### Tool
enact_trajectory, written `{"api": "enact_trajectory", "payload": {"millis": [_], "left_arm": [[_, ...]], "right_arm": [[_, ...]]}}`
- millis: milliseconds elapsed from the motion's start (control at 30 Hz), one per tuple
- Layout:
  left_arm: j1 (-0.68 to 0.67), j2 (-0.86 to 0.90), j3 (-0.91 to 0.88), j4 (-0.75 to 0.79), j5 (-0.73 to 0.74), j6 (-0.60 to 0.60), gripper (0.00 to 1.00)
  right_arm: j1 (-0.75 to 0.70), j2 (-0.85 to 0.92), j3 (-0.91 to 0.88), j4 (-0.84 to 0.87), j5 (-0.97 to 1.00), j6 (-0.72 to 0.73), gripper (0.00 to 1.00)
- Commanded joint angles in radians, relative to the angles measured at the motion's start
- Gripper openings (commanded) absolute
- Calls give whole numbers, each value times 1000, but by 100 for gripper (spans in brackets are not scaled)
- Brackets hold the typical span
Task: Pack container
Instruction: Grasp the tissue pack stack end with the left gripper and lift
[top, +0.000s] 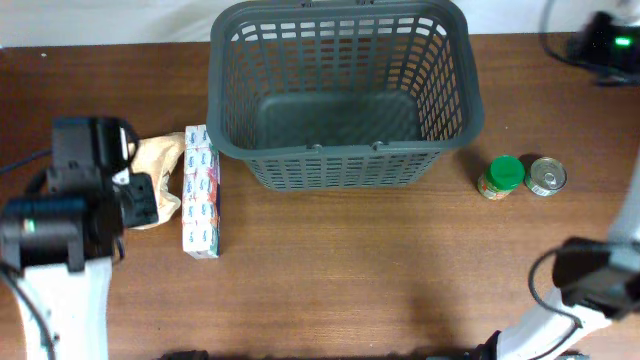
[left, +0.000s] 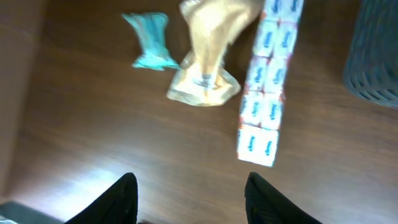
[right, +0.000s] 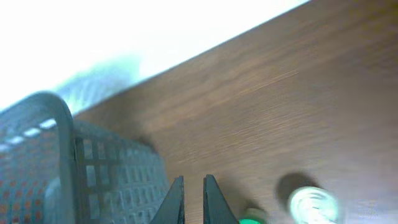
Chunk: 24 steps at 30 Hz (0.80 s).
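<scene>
The empty basket sits at the tabletop's far middle. Picking begins: the left tool, parted and empty, hovers near the tan pouch and must probably reach forward and descend. The right tool is closed, empty.

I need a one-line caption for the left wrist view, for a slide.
Open left gripper facing a tan pouch, a teal wrapper and a row of white packs.

White arm links, boxy black wrist housings, thin black cables, tapered black tool fingers.
</scene>
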<state>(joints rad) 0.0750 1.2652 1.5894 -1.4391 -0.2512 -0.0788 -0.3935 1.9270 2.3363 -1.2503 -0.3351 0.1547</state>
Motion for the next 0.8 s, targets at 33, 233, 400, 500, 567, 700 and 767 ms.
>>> {"api": "enact_trajectory", "payload": {"millis": [33,233,400,500,567,700,767], "left_arm": [[34,100,-5,29,238,130,47],[34,254,-5,53,290,141,60],[34,391,-5,57,349,190,69],[34,466,-5,84,349,192,73],[36,504,-5,102,352,212,76],[47,576,-5,129,352,256,80],[51,613,-5,143,352,258,85]], "right_arm": [[-70,-91,0,-18,31,3,4],[-175,-126,-1,-37,89,4,99],[-251,-122,-1,-37,89,4,99],[-269,-121,-1,-37,89,3,99],[-269,-121,-1,-37,89,4,99],[-269,-121,-1,-37,89,4,99],[-269,-121,-1,-37,89,4,99]]}}
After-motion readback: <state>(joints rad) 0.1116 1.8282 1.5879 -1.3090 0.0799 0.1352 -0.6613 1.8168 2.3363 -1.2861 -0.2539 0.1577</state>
